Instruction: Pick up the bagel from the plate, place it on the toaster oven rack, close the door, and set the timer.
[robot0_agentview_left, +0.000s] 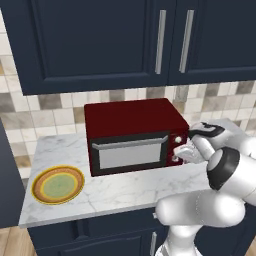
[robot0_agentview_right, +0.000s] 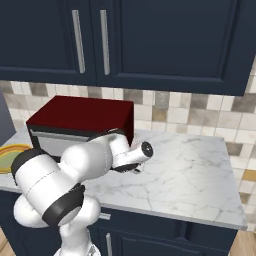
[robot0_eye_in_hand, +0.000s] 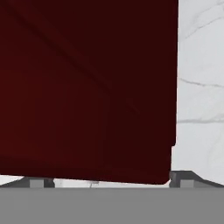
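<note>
A: Where to look first?

B: At the two white knobs (robot0_agentview_left: 176, 149) on the right side of the toaster oven (robot0_agentview_left: 130, 122). One above, one below. Cannot tell from here which one is the timer.

A: And the door (robot0_agentview_left: 129, 152)?

B: Shut flat against the front, grey handle along the top edge. So, by the look of it, only the timer left to do.

A: And the bagel?

B: Probably inside, behind the glass. Too dim to tell. Not on the plate (robot0_agentview_left: 58, 184), which sits at the left end of the counter (robot0_agentview_left: 125, 192), close by the oven's front left corner.

A: Where is the gripper (robot0_agentview_left: 186, 153)?

B: Right beside the knobs, near the lower one. Maybe touching it, maybe just short; too blurry to say. Seen from the hand, fingertips (robot0_eye_in_hand: 183, 179) spread wide, with the dark red oven wall close up in front. Holding nothing.

A: So how to do this bit well?

B: Line up straight on the knob first. Put one finger on each side of it, not on the black frame. Squeeze gently, then turn slowly and only a little. Keep the push light, so the oven does not slide back on the counter.

A: What could go wrong?

B: Could slip off the small round knob. Could grab the wrong knob. Could bump the door handle. Better to go slow and check the grip before turning.
</note>
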